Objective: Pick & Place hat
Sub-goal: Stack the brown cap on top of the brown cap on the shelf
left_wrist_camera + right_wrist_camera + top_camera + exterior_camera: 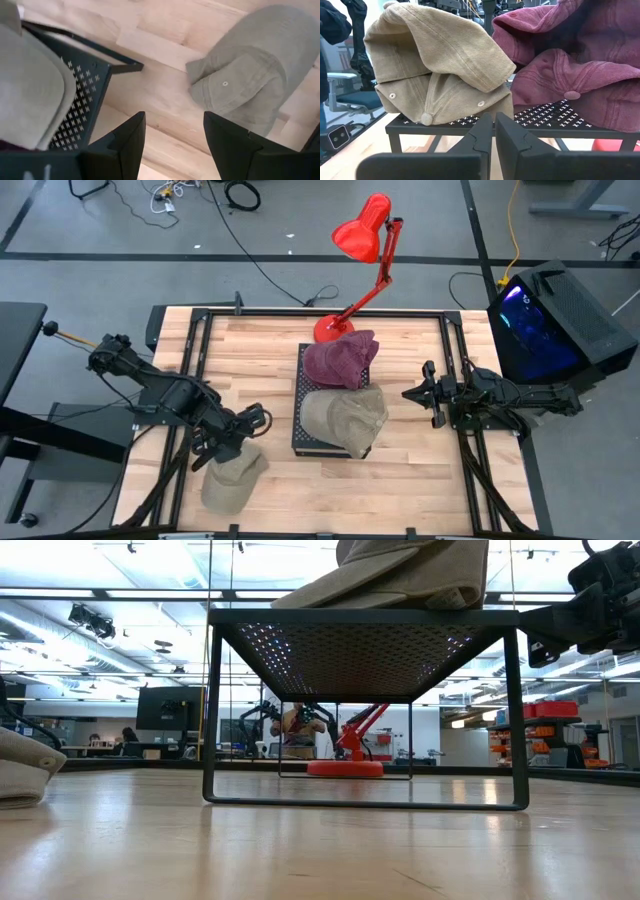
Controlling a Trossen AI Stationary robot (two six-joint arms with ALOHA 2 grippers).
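A pale khaki cap (232, 478) lies on the wooden table near its front left corner, crown side up (245, 80); the low view catches it at the left edge (22, 768). My left gripper (258, 420) hovers open just beyond it, between the cap and the black mesh rack (300, 442); its fingers (172, 135) frame bare wood. A maroon cap (340, 360) and a tan cap (345, 418) rest on top of the rack (545, 117). My right gripper (410, 394) waits shut to the right of the rack, level with its top (494, 131).
A red desk lamp (365, 240) stands with its base (330, 328) at the table's far edge, behind the rack. A black box with a lit screen (550, 320) sits off the table's right side. Bare wood shows in front of the rack (380, 490).
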